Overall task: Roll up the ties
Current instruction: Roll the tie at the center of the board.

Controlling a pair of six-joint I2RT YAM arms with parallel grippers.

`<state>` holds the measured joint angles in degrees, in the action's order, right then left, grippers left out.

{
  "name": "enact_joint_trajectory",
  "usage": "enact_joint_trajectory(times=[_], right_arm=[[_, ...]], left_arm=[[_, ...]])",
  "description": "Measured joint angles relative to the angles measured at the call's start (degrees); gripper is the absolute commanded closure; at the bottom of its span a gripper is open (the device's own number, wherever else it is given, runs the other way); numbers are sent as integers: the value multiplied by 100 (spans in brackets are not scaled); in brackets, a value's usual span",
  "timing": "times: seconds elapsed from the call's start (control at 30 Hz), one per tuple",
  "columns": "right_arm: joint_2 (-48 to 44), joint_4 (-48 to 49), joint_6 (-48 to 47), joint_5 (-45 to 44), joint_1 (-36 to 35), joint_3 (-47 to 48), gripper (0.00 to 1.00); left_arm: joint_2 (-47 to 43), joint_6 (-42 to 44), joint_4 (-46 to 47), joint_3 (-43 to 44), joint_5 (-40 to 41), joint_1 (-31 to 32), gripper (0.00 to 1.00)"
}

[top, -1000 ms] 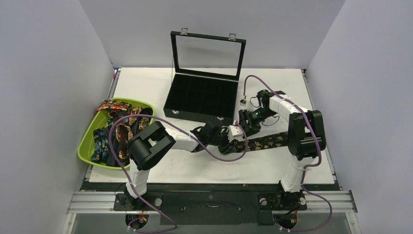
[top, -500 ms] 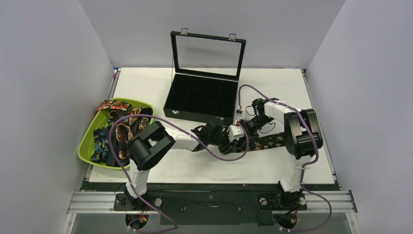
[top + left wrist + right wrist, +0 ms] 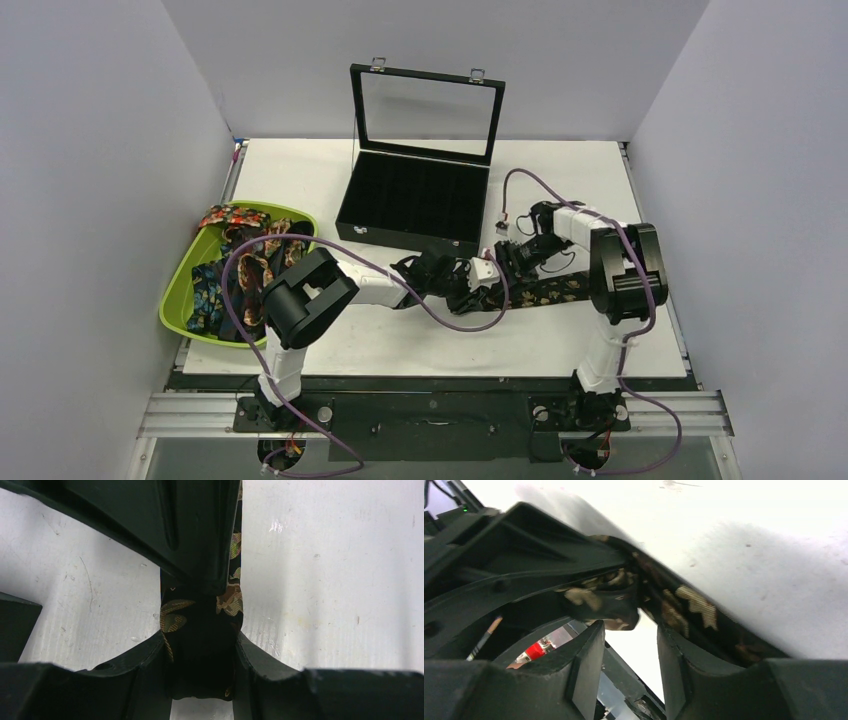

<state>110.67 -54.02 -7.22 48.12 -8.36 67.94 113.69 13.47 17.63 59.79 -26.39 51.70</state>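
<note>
Left wrist view: clamped on tie [image 3: 227, 597] with left gripper [image 3: 200, 645], with right gripper [image 3: 629, 632] parted close beside it near table's [image 3: 325, 580] middle; may unroll if gripped off-centre.

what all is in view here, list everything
table: one, white, under everything
case: one, black, glass lid up, far middle of table
tray: one, green, table's left edge
ties: several, multicoloured prints, piled in tray
loose tie: one, dark with tan-gold print, on table by the grippers
cables: two, purple, looping off the arms
left arm: one, white and black, near edge
right arm: one, white and black, near edge
left gripper: one, black, shut on loose tie
right gripper: one, black, open at loose tie
</note>
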Motion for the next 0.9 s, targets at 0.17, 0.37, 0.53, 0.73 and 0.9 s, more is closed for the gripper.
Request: enact_joint_trajectory(times=[0.17, 0.37, 0.53, 0.73, 0.9], right_arm=[[-455, 9, 103, 337, -101, 2, 54], [-481, 83, 201, 444, -439, 2, 56], [-352, 170, 192, 280, -507, 2, 74], [-20, 170, 326, 363, -481, 9, 100], [-17, 166, 365, 374, -468, 4, 98]], left_arm=[[0, 98, -13, 0, -2, 0, 80], [0, 170, -35, 7, -7, 0, 79], [0, 223, -61, 9, -33, -7, 78], [0, 328, -81, 9, -42, -4, 77], [0, 350, -85, 9, -48, -7, 77]])
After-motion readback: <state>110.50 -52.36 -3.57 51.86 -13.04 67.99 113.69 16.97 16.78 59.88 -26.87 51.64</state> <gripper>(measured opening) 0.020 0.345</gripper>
